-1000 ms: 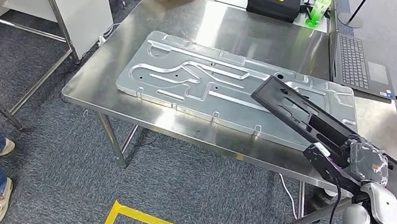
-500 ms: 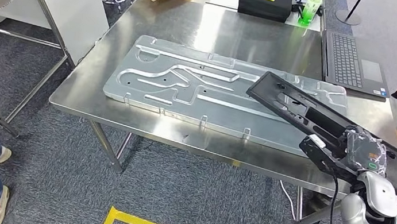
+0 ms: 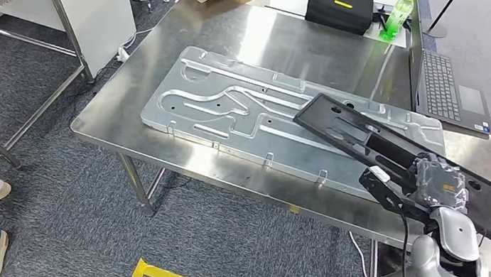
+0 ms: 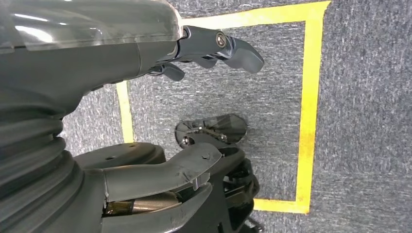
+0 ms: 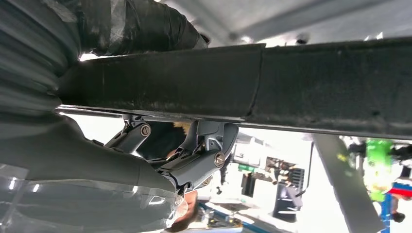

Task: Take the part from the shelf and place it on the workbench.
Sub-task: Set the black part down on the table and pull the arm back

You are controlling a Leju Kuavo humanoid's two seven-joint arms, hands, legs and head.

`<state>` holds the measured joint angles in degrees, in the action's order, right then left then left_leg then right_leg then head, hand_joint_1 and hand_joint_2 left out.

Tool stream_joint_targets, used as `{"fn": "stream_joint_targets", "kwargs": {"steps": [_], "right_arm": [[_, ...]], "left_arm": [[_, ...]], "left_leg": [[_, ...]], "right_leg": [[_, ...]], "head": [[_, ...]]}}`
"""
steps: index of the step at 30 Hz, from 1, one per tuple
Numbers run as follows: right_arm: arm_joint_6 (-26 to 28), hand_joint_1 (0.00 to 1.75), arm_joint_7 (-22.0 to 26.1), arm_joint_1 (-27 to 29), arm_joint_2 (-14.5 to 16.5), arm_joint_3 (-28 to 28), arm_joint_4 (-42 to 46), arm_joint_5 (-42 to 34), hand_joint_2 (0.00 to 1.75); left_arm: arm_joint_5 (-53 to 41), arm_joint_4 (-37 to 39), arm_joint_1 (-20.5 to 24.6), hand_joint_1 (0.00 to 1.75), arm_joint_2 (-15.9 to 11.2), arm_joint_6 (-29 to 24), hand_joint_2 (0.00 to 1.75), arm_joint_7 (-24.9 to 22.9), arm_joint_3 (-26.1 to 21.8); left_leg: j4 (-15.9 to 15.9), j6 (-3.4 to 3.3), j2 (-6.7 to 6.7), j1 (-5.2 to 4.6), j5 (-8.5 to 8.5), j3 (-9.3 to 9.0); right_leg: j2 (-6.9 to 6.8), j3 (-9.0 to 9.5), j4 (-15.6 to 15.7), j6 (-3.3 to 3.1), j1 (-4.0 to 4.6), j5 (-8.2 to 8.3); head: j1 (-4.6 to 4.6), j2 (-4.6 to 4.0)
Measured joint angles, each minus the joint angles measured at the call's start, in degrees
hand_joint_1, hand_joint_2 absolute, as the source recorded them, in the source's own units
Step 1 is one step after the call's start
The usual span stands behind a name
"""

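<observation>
Placement step in hand. Right hand (image 3: 430, 186) grips black part (image 3: 372, 137), tilted over workbench (image 3: 291, 44), above silver panel (image 3: 233, 104). Left hand (image 4: 214, 46) empty, fingers apart. Next: lower & level part, release

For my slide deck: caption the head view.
Right hand holds the black part tilted over the steel workbench, above the ribbed metal panel.

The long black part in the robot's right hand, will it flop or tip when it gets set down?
The black part looks rigid: it juts out straight. The right hand grips it off-centre, so it may pivot.
</observation>
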<state>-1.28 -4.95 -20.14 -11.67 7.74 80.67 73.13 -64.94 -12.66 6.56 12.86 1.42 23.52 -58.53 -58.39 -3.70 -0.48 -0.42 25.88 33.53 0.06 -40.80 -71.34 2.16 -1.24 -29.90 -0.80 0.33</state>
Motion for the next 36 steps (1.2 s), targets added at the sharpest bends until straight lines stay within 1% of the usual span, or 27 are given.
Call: {"fn": "stream_joint_targets", "kwargs": {"steps": [1,2,3,4,5,7,8,9,10,12,13,14,15,16,17,19,20,24,26,28,29,30,31,33,34,35,36], "right_arm": [[0.01,1.75,0.03,-0.12,0.03,-0.14,-0.16,0.08,1.75],[0.02,1.75,0.05,-0.34,0.08,-0.25,-0.29,0.15,1.75],[0.04,1.75,0.07,-0.65,0.13,-0.34,-0.38,0.27,1.75],[0.06,1.75,0.07,-0.97,0.22,-0.47,-0.49,0.5,1.75],[0.08,1.75,0.05,-1.26,0.32,-0.65,-0.62,0.81,1.75],[0.13,1.75,0.01,-1.53,0.48,-1.08,-0.85,1.51,1.75],[0.14,1.75,-0.02,-1.64,0.58,-1.41,-0.98,1.83,1.75],[0.15,1.75,-0.02,-1.79,0.69,-1.67,-1.11,2.03,1.75],[0.16,1.75,-0.02,-1.99,0.89,-1.97,-1.26,2.22,1.75],[0.16,1.75,-0.11,-2.36,1.33,-2.57,-1.69,2.51,1.75],[0.16,1.75,-0.2,-2.45,1.56,-2.88,-1.97,2.7,1.75],[0.16,1.75,-0.32,-2.47,1.73,-3.16,-2.24,2.91,1.75],[0.16,1.75,-0.44,-2.47,1.87,-3.41,-2.48,3.08,1.75],[0.19,1.75,-0.55,-2.48,2.01,-3.62,-2.7,3.21,1.75],[0.23,1.75,-0.66,-2.51,2.11,-3.76,-2.86,3.27,1.75],[0.37,1.75,-0.8,-2.71,2.28,-3.89,-3.16,3.28,1.75],[0.45,1.75,-0.85,-2.82,2.35,-3.9,-3.32,3.28,1.75],[0.62,1.75,-0.83,-2.95,2.5,-3.93,-3.79,3.19,1.75],[0.67,1.75,-0.7,-3.03,2.52,-3.95,-3.97,3.07,1.75],[0.74,1.75,-0.6,-3.04,2.56,-3.96,-4.24,2.99,1.75],[0.78,1.75,-0.58,-2.88,2.59,-3.96,-4.42,2.97,1.75],[0.79,1.75,-0.58,-2.66,2.63,-3.96,-4.65,2.97,1.75],[0.83,1.75,-0.58,-2.42,2.68,-3.96,-4.87,2.98,1.75],[1.09,1.75,-0.59,-2.11,2.73,-3.96,-5.23,3.22,1.75],[1.33,1.75,-0.63,-2.08,2.74,-3.96,-5.35,3.46,1.75],[1.58,1.75,-0.69,-2.11,2.74,-3.96,-5.43,3.76,1.75],[1.81,1.75,-0.77,-2.13,2.75,-3.96,-5.51,4.02,1.75]], "left_arm": [[-0.01,0.0,-0.01,0.0,0.03,0.0,1.75,-0.02,0.01],[-0.01,0.0,0.02,0.0,0.07,0.0,1.75,-0.02,0.01],[-0.03,0.0,0.06,0.0,0.1,0.0,1.75,-0.03,0.02],[-0.04,0.0,0.11,0.0,0.14,-0.01,1.75,-0.04,0.04],[-0.06,0.0,0.16,0.0,0.15,-0.01,1.75,-0.09,0.05],[-0.11,0.0,0.25,0.0,0.16,-0.03,1.75,-0.2,0.08],[-0.13,0.0,0.27,0.0,0.16,-0.04,1.75,-0.26,0.1],[-0.15,0.0,0.31,0.0,0.15,-0.06,1.75,-0.28,0.11],[-0.15,0.0,0.35,0.0,0.15,-0.07,1.75,-0.3,0.13],[-0.11,0.0,0.39,0.0,0.15,-0.08,1.75,-0.34,0.15],[-0.08,0.0,0.36,0.0,0.15,-0.08,1.75,-0.39,0.15],[-0.05,0.0,0.31,0.0,0.15,-0.09,1.75,-0.45,0.15],[-0.02,0.0,0.29,0.0,0.15,-0.1,1.75,-0.5,0.15],[-0.01,0.0,0.28,0.0,0.15,-0.14,1.75,-0.54,0.15],[-0.01,0.0,0.32,0.0,0.14,-0.18,1.75,-0.55,0.15],[0.01,0.0,0.46,0.0,0.14,-0.25,1.75,-0.55,0.14],[0.01,0.0,0.49,0.0,0.14,-0.26,1.75,-0.55,0.13],[0.04,0.0,0.44,0.0,0.15,-0.3,1.75,-0.55,0.13],[0.09,0.0,0.56,0.0,0.15,-0.37,1.75,-0.55,0.13],[0.15,0.0,0.65,0.0,0.14,-0.44,1.75,-0.54,0.11],[0.12,0.0,0.63,0.0,0.14,-0.47,1.75,-0.45,0.11],[0.03,0.0,0.6,0.0,0.13,-0.5,1.75,-0.3,0.11],[-0.15,0.0,0.56,0.0,0.13,-0.54,1.75,-0.07,0.16],[-0.64,0.0,0.52,0.0,0.14,-0.6,1.75,0.45,0.4],[-0.88,0.0,0.55,0.0,0.15,-0.62,1.75,0.65,0.59],[-1.05,0.0,0.57,0.0,0.17,-0.63,1.75,0.78,0.77],[-1.16,0.0,0.58,0.0,0.18,-0.64,1.75,0.85,0.92]], "left_leg": [[-0.01,0.11,-0.03,-0.02,0.28,-0.41],[-0.04,0.29,-0.04,-0.1,0.55,-0.73],[-0.1,0.49,-0.03,-0.17,0.78,-0.91],[-0.11,0.74,-0.01,-0.19,0.91,-0.96],[-0.06,0.99,0.03,-0.19,0.98,-0.94],[0.09,1.53,0.09,-0.1,1.21,-1.07],[-0.56,1.83,0.11,-0.1,1.77,-0.92],[-2.18,2.11,0.11,-0.07,2.71,-0.25],[-5.16,2.38,0.12,0.03,4.12,1.24],[-12.81,2.72,0.13,0.3,6.86,5.58],[-15.56,2.82,0.14,0.39,7.36,7.46],[-16.28,2.85,0.14,0.42,6.83,8.35],[-15.01,2.82,0.14,0.44,5.39,8.18],[-12.22,2.73,0.14,0.44,3.35,7.18],[-8.26,2.58,0.14,0.44,1.24,5.5],[-2.33,2.24,0.1,0.28,-1.08,2.74],[-0.94,2.06,0.07,0.18,-1.35,2.11],[-0.12,0.99,-0.01,0.11,-1.53,1.7],[0.29,0.43,0.01,0.22,-1.64,1.41],[0.31,0.04,0.04,0.07,-1.51,1.32],[0.27,-0.06,0.04,-0.01,-1.44,1.29],[0.21,-0.11,0.02,-0.06,-1.35,1.27],[0.13,-0.11,0.0,-0.09,-1.25,1.22],[-0.05,0.05,-0.05,-0.09,-0.98,1.07],[-0.14,0.23,-0.06,-0.16,-0.86,1.07],[-0.19,0.45,-0.05,-0.21,-0.79,1.11],[-0.21,0.7,-0.04,-0.23,-0.73,1.17]], "right_leg": [[-0.01,1.55,3.95,-0.22,0.04,2.48],[-0.04,3.17,7.52,-0.45,0.24,4.18],[-0.07,4.43,10.28,-0.71,0.45,5.04],[-0.1,5.11,11.75,-0.94,0.69,5.19],[-0.09,5.36,12.09,-1.16,0.93,4.87],[-0.08,5.69,12.62,-1.66,0.79,4.84],[-0.09,6.04,12.92,-1.94,0.62,4.81],[-0.13,6.4,13.21,-2.22,0.45,4.8],[-0.18,6.72,13.37,-2.48,0.36,4.71],[-0.22,6.92,13.35,-2.83,0.48,4.45],[-0.22,6.98,13.28,-2.91,0.52,4.32],[-0.19,7.04,13.19,-2.92,0.55,4.17],[-0.16,7.14,13.08,-2.88,0.56,4.0],[-0.12,7.29,12.95,-2.79,0.55,3.79],[-0.1,7.46,12.82,-2.64,0.54,3.54],[-0.06,7.63,12.64,-2.18,0.68,3.15],[-0.05,7.64,12.62,-1.91,0.76,3.04],[-0.06,7.57,12.17,-0.83,0.55,2.42],[-0.06,5.51,7.75,-0.54,0.46,-0.06],[-0.04,1.68,0.57,-0.38,0.46,-3.14],[-0.05,0.23,-1.76,-0.34,0.44,-3.63],[-0.05,-0.51,-2.56,-0.34,0.44,-3.19],[-0.05,-0.19,-1.22,-0.43,0.45,-1.69],[-0.08,2.65,5.61,-0.8,0.51,2.45],[-0.1,4.14,8.99,-0.99,0.69,3.81],[-0.1,5.14,11.21,-1.18,0.87,4.47],[-0.07,5.58,12.26,-1.33,1.08,4.48]], "head": [[-0.01,0.0],[-0.01,0.0],[-0.01,0.0],[-0.01,0.0],[0.0,0.0],[0.02,0.0],[0.03,0.0],[0.05,0.0],[0.08,0.0],[0.09,0.0],[0.08,0.0],[0.09,0.0],[0.1,0.0],[0.1,0.0],[0.1,0.0],[0.09,0.0],[0.08,0.0],[0.08,0.0],[0.06,0.0],[0.07,0.0],[0.07,0.0],[0.07,0.0],[0.06,0.0],[0.05,0.0],[0.05,0.0],[0.06,0.0],[0.06,0.0]]}}
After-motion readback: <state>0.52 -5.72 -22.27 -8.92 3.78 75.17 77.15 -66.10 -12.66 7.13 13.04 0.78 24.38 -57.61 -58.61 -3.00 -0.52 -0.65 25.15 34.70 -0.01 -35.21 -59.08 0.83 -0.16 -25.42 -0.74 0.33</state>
